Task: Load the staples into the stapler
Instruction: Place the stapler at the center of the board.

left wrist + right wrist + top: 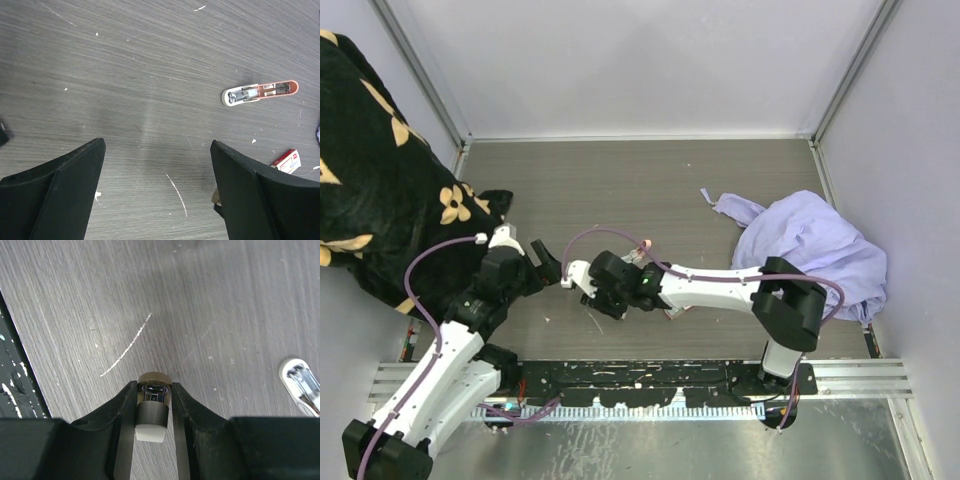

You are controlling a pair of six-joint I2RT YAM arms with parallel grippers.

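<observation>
Grey wood-grain table, marked with small white scratches, fills both wrist views. Our left gripper hangs above it with the fingers spread wide and nothing between them. Our right gripper pinches a small dark piece with tan ends; what it is, we cannot tell. Further out, the stapler lies open on the table, channel upward, far and right in the left wrist view. The staples, a red-and-white box, lie nearer, apart from it. We judge this box light and easy to crush, so it should be taken softly by the long sides.
</observation>
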